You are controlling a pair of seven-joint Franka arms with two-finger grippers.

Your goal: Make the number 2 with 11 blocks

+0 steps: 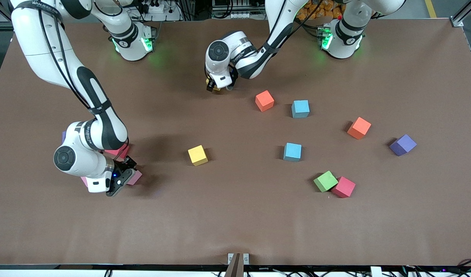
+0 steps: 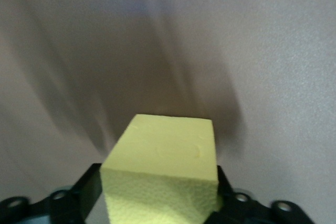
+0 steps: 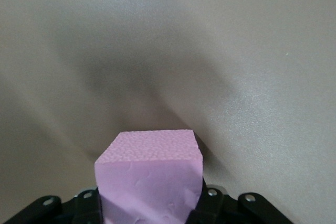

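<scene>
While both arms collect blocks for the digit:
Right end effector [image 1: 122,181]: clamped on pink block [image 3: 149,182], for carrying.
Left end effector [image 1: 220,85]: straddles yellow block [image 2: 163,174]; grip undeterminable.

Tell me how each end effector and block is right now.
Left end effector, low, around a small yellow matte cube.
Right end effector, shut on a small pink matte cube.
Green matte cube, loose, touching a crimson matte cube.
Second yellow matte cube, loose, alone on the table.
</scene>
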